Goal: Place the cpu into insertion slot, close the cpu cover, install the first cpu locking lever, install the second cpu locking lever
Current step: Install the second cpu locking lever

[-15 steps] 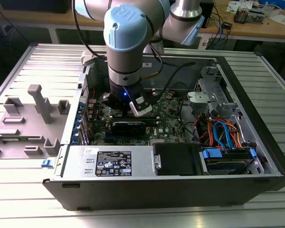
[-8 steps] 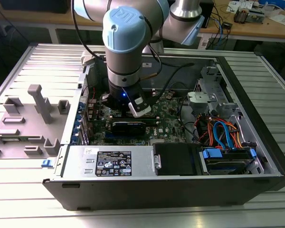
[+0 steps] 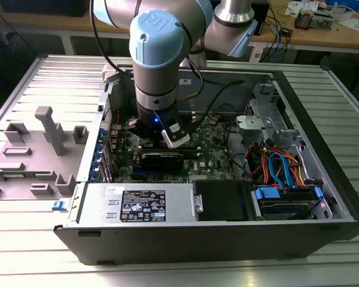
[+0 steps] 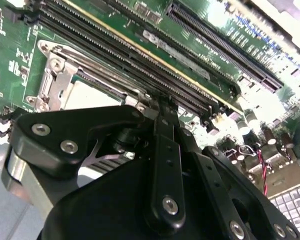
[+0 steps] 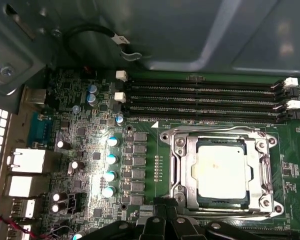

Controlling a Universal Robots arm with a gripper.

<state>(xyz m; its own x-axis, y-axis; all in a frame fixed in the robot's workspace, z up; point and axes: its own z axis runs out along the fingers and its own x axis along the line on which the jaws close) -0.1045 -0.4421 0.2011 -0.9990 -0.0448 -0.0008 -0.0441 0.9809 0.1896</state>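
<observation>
The cpu (image 5: 222, 172), a silver-grey square, lies flat in the insertion slot (image 5: 271, 202) on the green motherboard. The cpu cover (image 5: 182, 167) is down, its metal frame lying around the chip's edges. A thin wire lever (image 5: 215, 130) runs along the socket side nearest the memory slots. My gripper (image 5: 165, 202) sits shut just beside the socket's opposite edge, holding nothing. The second wrist view shows the gripper (image 4: 157, 102) low over the board beside the cpu (image 4: 87, 95) and the cpu cover (image 4: 54, 75). In the exterior view the arm reaches down into the open computer case (image 3: 167, 136).
Several long black memory slots (image 5: 200, 100) run beside the socket. Blue-topped capacitors (image 5: 111, 160) and rear ports (image 5: 27, 162) lie further off. A black card (image 3: 161, 158), a drive bay with blue and orange cables (image 3: 281, 167) and a grey fixture (image 3: 48, 134) show in the exterior view.
</observation>
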